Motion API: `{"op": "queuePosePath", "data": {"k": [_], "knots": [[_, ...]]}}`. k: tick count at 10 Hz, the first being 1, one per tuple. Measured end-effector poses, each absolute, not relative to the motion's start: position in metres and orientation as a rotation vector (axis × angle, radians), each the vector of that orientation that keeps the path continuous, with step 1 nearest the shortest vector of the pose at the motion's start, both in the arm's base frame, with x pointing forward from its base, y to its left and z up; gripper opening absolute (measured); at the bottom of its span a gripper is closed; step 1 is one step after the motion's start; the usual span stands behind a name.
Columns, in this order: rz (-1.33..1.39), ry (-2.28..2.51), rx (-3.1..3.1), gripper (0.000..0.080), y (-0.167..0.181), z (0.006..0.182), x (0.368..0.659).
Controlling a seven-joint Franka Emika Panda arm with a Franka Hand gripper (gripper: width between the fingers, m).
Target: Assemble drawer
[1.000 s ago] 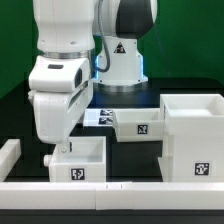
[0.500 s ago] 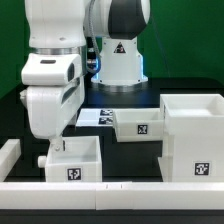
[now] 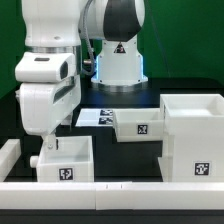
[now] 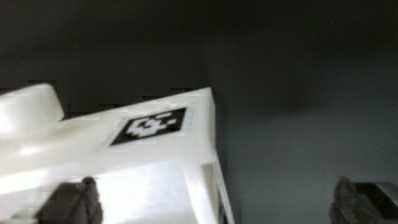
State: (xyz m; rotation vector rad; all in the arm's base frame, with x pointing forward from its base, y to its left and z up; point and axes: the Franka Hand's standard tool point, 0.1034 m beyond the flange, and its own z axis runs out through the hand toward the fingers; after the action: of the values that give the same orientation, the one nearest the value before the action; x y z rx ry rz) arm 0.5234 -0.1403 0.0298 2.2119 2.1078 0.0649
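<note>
The drawer lies in three white tagged parts. The large boxy housing (image 3: 195, 140) stands at the exterior view's right. One open-top tray (image 3: 137, 125) sits against its left side. The other tray (image 3: 66, 162) sits near the front left, and its tagged corner fills the wrist view (image 4: 151, 130). My gripper (image 3: 47, 150) is down at this tray's left end. In the wrist view the gripper (image 4: 222, 205) is open, with its fingers (image 4: 71, 203) wide apart and one tray wall between them: one finger over the tray, the other over the dark table.
The marker board (image 3: 97, 118) lies behind the trays, in front of the robot base (image 3: 118, 65). Low white rails edge the table at the front (image 3: 110, 190) and at the left (image 3: 10, 155).
My gripper and the front-left tray have both shifted toward the exterior view's left. The housing and the other tray have not moved.
</note>
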Motion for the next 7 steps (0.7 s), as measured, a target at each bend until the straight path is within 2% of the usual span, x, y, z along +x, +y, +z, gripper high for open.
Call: {"op": "queuePosePath", "data": {"k": [2,7], "knots": [[0.046,2.260,2.027,0.0649,-0.1368,0.0295,0.5238],[0.043,2.257,2.026,0.0649,-0.1368,0.0298,0.5219]]}}
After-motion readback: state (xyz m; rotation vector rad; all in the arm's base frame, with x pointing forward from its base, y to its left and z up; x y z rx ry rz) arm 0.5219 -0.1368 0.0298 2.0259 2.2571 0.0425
